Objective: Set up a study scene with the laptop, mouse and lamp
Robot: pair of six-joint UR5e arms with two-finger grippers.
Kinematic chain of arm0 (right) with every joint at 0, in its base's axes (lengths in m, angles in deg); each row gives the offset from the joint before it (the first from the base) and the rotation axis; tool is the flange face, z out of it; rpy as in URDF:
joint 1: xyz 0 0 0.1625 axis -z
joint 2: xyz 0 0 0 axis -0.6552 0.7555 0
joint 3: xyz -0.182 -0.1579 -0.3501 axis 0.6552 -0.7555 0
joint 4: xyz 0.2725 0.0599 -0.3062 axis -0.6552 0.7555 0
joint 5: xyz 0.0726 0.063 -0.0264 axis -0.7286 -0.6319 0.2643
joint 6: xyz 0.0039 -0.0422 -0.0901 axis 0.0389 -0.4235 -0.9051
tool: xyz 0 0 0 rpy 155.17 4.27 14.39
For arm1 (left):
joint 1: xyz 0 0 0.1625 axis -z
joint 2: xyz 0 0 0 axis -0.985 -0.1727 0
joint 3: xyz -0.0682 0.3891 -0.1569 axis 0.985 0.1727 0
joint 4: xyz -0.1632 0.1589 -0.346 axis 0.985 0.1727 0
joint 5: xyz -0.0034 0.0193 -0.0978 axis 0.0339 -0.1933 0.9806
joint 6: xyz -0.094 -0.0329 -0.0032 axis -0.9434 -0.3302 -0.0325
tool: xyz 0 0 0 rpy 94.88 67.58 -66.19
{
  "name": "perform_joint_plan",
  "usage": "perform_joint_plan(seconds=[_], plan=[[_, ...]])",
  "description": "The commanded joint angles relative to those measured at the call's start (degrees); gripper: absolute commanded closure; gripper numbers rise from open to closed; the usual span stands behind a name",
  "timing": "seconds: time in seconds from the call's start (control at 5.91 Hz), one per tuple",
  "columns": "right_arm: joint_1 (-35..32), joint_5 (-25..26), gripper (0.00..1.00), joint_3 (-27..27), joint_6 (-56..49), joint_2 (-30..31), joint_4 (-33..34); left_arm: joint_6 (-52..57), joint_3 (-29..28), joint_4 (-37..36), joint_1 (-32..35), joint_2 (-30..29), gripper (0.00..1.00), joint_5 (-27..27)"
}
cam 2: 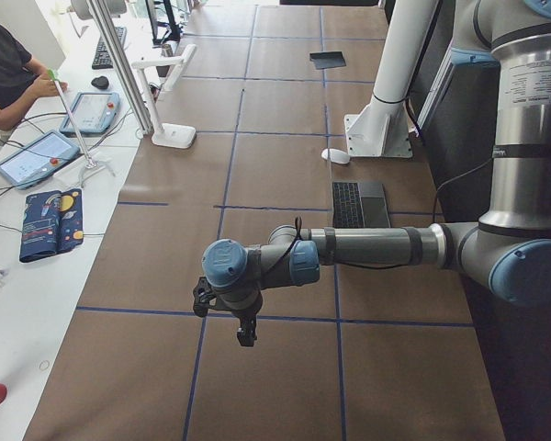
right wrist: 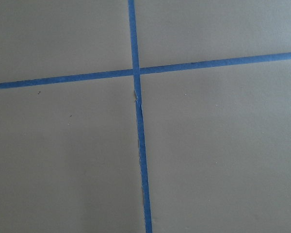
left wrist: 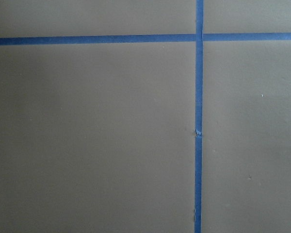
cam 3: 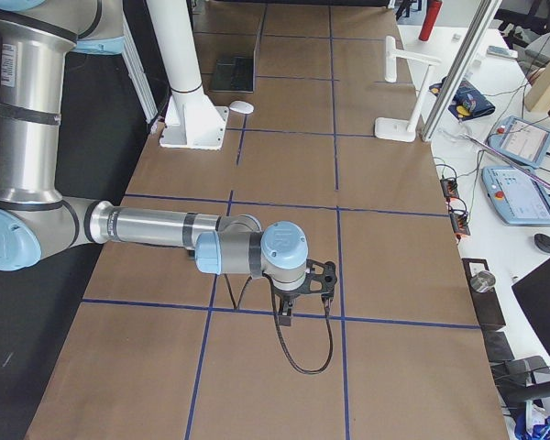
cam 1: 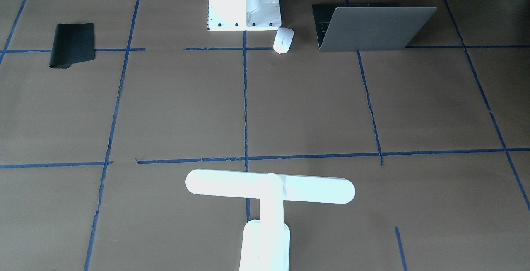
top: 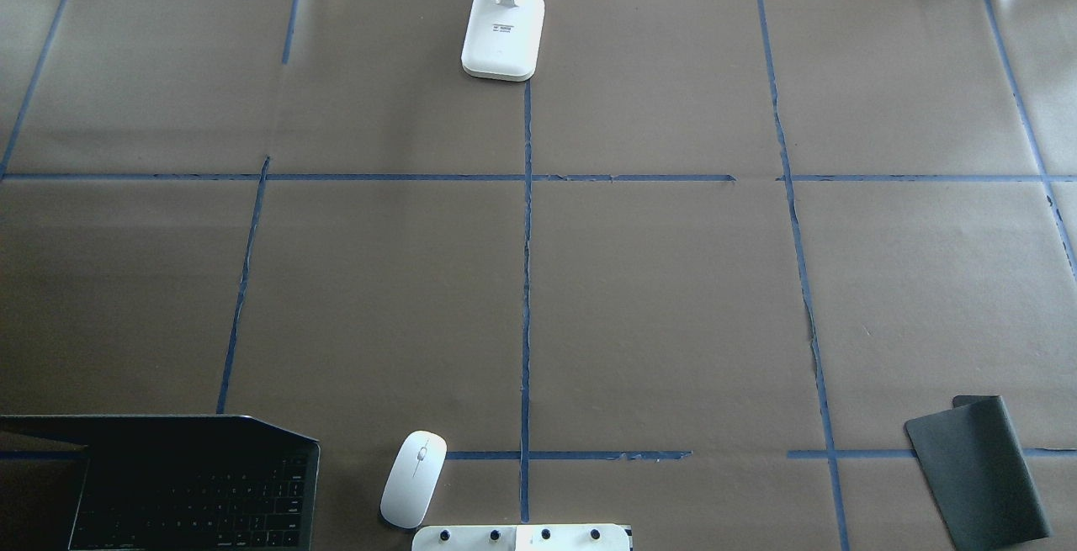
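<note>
The laptop (cam 1: pixel 372 29) stands open at the near edge on the robot's left, its dark keys (top: pixel 185 484) showing from overhead. The white mouse (top: pixel 413 479) lies just to its right, beside the pedestal. At the far middle edge stands the white T-shaped lamp (cam 1: pixel 269 188), its base (top: pixel 503 34) on the centre tape line. My left gripper (cam 2: pixel 246 335) hangs over bare paper well left of the laptop. My right gripper (cam 3: pixel 286 316) hangs over a tape crossing at the table's other end. Whether either is open or shut I cannot tell. Both wrist views show only paper and tape.
A black mat (top: pixel 980 471) lies at the near right with one curled end. The white bolted pedestal (cam 1: pixel 244 2) stands at the near middle. Beyond the far edge are control tablets (cam 2: pixel 37 156), cables and a seated person (cam 2: pixel 9 73).
</note>
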Motion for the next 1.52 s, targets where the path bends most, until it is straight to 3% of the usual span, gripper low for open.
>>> perform_joint_plan(seconds=[0.0, 1.35], plan=[[0.00, -0.04, 0.00, 0.43, 0.08, 0.63, -0.24, 0.03, 0.00, 0.01, 0.00, -0.09, 0.00, -0.03], [0.09, -0.21, 0.00, 0.44, 0.35, 0.55, -0.42, -0.50, 1.31, -0.34, -0.09, -1.49, 0.00, -0.21]])
